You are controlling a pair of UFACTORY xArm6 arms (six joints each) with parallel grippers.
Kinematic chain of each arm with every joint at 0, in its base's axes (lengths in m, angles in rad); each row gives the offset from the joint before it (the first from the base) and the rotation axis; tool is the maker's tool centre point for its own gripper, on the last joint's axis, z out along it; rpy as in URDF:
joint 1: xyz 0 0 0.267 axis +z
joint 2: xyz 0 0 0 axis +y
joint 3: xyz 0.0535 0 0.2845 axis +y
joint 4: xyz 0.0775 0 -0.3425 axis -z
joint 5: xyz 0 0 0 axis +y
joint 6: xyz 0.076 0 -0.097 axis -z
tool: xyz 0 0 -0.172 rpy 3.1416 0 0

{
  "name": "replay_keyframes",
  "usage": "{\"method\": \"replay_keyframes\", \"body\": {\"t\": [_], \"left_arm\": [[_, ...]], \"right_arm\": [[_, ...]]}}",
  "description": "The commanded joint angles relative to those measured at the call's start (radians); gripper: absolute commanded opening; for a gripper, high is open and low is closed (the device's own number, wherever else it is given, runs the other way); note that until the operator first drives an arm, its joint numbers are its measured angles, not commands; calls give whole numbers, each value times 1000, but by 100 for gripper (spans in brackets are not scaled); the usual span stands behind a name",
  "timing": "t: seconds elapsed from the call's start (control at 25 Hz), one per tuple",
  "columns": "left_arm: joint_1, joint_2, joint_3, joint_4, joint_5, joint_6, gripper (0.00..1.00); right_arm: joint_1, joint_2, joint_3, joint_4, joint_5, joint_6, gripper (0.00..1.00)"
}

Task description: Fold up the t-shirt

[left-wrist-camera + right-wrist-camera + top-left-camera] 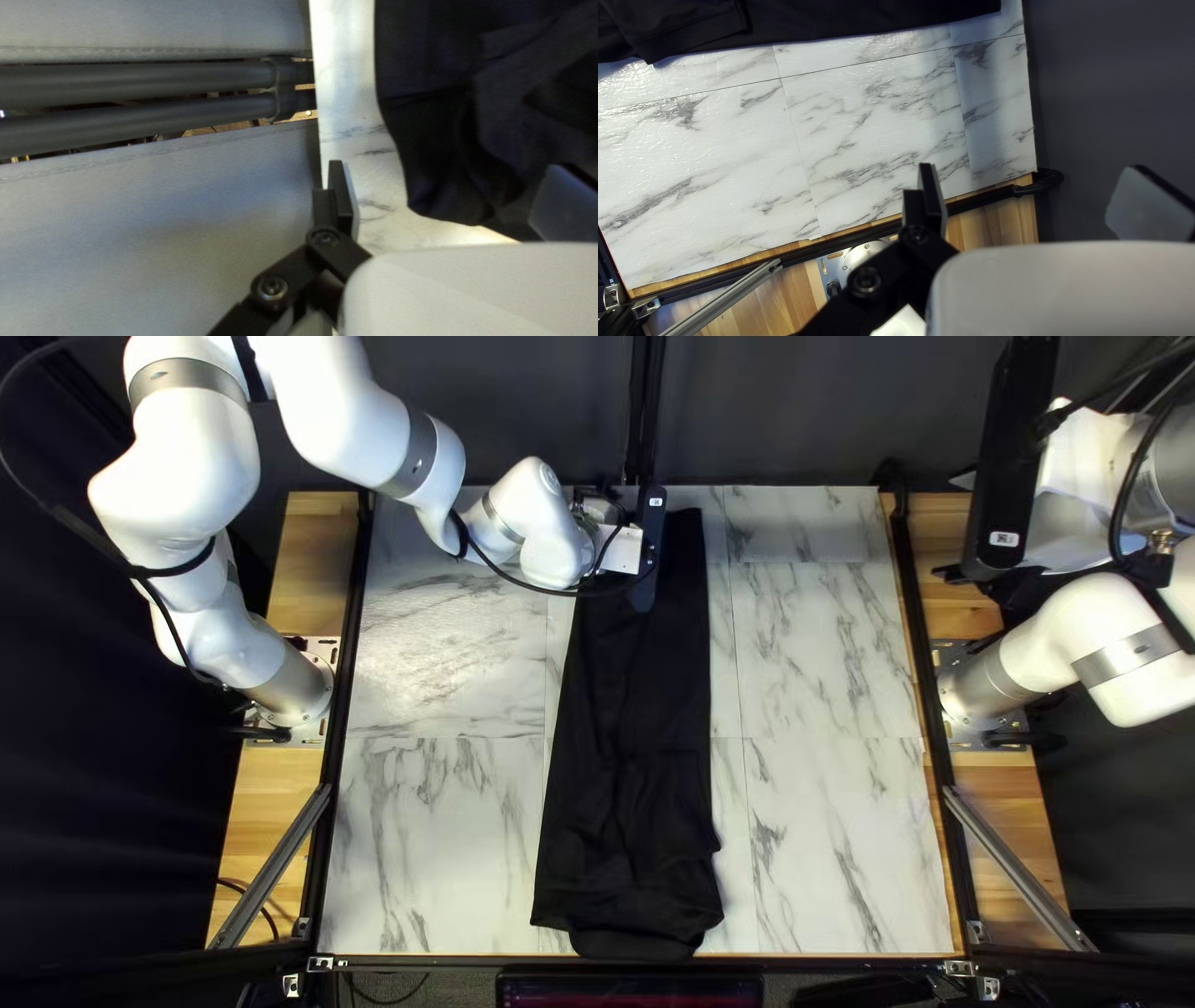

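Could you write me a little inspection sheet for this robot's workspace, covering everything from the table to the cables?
Surface: the tabletop has a white marble pattern with grey veins and visible seams.
Job's things: one black t-shirt, a long, creased strip running from the far edge to the near edge.
Clutter: nothing seen.
Left gripper: open, at the shirt's far end.
Right gripper: open, raised near the table's right side.
Cables: a black cable loops beside the left gripper; others hang around the right arm.
Surroundings: dark curtain behind; wooden boards at both sides.
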Motion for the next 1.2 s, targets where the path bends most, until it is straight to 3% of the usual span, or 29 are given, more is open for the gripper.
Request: {"method": "replay_keyframes", "body": {"t": [0.04,0.76,1.2], "left_arm": [[6,19,-9,12,-8,-16,100],[100,66,-91,22,-4,64,100],[43,-6,-12,23,10,23,100]], "right_arm": [[0,0,0,0,0,0,100],[0,0,0,0,0,0,100],[0,0,0,0,0,0,100]]}}
